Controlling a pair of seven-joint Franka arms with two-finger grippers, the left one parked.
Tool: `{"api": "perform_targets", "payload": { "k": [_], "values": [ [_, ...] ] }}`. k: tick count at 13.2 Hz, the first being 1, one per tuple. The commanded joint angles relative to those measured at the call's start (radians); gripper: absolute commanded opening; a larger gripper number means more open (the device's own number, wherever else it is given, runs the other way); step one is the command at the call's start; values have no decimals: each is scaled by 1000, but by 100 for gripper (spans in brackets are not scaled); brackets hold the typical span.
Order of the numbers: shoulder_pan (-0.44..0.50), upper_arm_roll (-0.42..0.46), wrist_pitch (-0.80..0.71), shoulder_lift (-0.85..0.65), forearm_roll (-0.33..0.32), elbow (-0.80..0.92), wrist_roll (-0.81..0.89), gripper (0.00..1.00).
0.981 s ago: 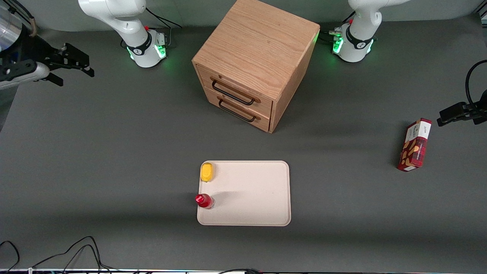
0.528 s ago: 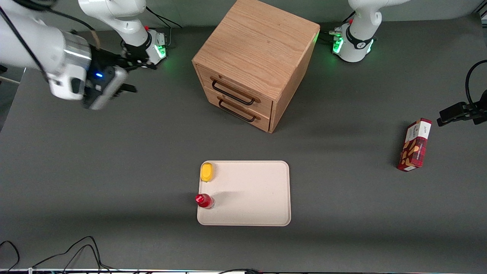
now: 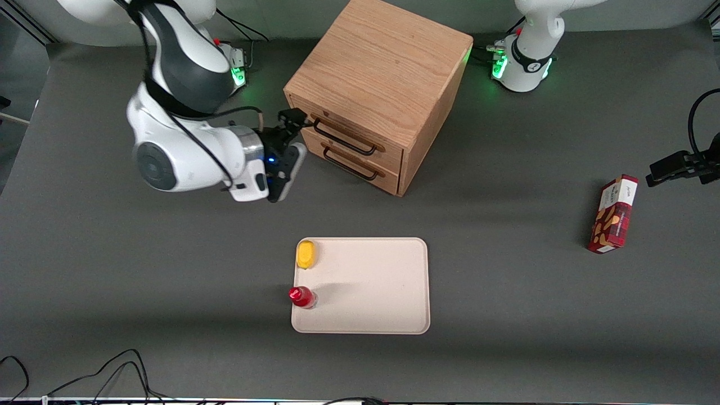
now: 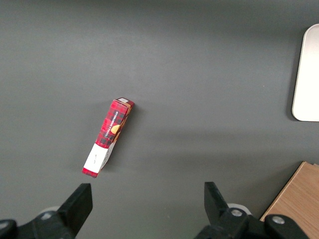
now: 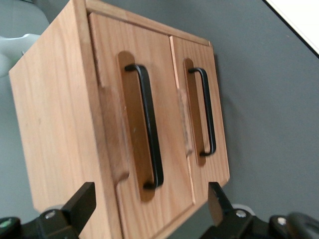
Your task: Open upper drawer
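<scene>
The wooden cabinet (image 3: pixel 382 67) stands at the back of the table with two shut drawers. The upper drawer (image 3: pixel 394 157) is light oak with a long black wire handle (image 3: pixel 343 136). The bottom drawer (image 3: pixel 388 179) sits under it. My right gripper (image 3: pixel 295 126) is open and empty. It hovers in front of the upper drawer, at the handle's end toward the working arm, and touches nothing. In the right wrist view the upper drawer (image 5: pixel 107 99) and its handle (image 5: pixel 151 129) fill the space between the spread fingers of the gripper (image 5: pixel 148 209), beside the bottom drawer (image 5: pixel 219 124).
A cream tray (image 3: pixel 382 287) lies nearer the front camera, with a yellow item (image 3: pixel 306 254) and a red bottle (image 3: pixel 302 296) at its edge. A red box (image 3: pixel 613 214) lies toward the parked arm's end and shows in the left wrist view (image 4: pixel 107 144).
My right arm has swung in from the working arm's end of the table to the cabinet's front. The gripper now faces the drawers. The drawers have not moved.
</scene>
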Motion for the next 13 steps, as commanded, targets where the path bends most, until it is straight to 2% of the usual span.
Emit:
{"api": "perform_targets", "payload": {
  "k": [1,8,13],
  "values": [
    [10,62,82,32,-64,-15,94,100],
    [14,113,227,75,-135,-116,97,100],
    [13,130,284,78,-137,-154,97,100]
  ]
}}
